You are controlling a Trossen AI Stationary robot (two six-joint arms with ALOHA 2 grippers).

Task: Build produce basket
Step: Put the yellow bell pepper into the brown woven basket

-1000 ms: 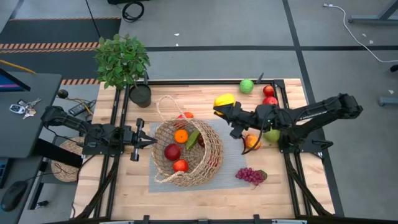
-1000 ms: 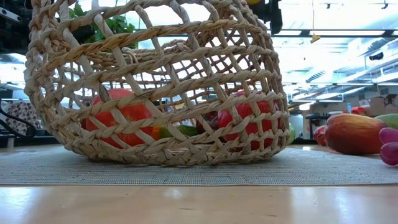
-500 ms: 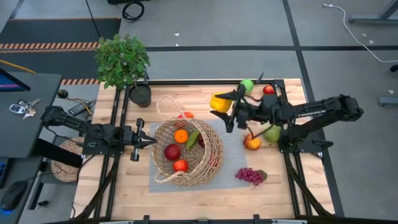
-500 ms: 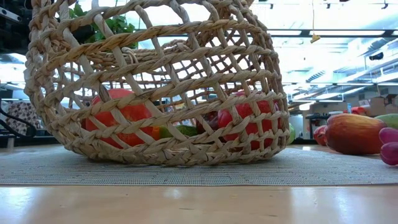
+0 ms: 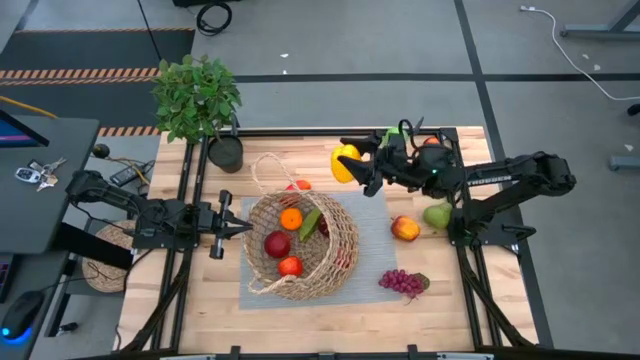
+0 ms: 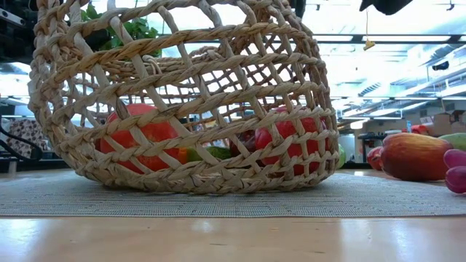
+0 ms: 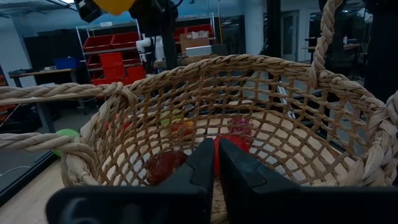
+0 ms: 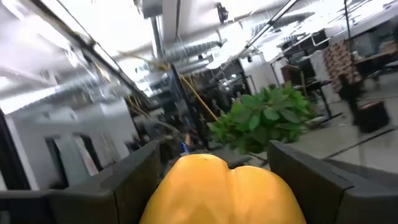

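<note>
The wicker basket (image 5: pixel 300 242) stands on a grey mat (image 5: pixel 372 262) at mid table and fills the low view (image 6: pixel 182 102). It holds an orange (image 5: pixel 291 218), a cucumber (image 5: pixel 311 223) and red apples (image 5: pixel 277 244). My right gripper (image 5: pixel 352 165) is beyond the basket's far right rim, above the table, shut on the yellow piece (image 5: pixel 344 162). My left gripper (image 5: pixel 244 228) is level at the basket's left wall, shut (image 7: pixel 215 167). Grapes (image 5: pixel 402 283), a red-yellow apple (image 5: pixel 404 228), a green pear (image 5: pixel 437 215) and a green apple (image 5: pixel 398 133) lie on the table to the right. My right gripper pinches the yellow piece between its two fingers (image 8: pixel 134 180), one on each opposite side (image 8: pixel 180 186). The fingers come nearly level from the table's right, tipped a little upward. The piece is lifted clear of the table. Whether my left gripper touches the basket's left rim (image 5: pixel 250 228), I cannot tell.
A potted plant (image 5: pixel 197 98) stands at the table's far left corner. A red apple (image 5: pixel 432 144) lies by the far right edge. A flat woven disc (image 5: pixel 105 255) sits off the table's left side. Bare wood shows along the near edge (image 5: pixel 330 325).
My right gripper has carried the yellow piece a little up and toward the table's left and far edge, rolling about its own line. In moving off, the arm has uncovered the red-yellow apple. The basket and my left gripper have kept still.
</note>
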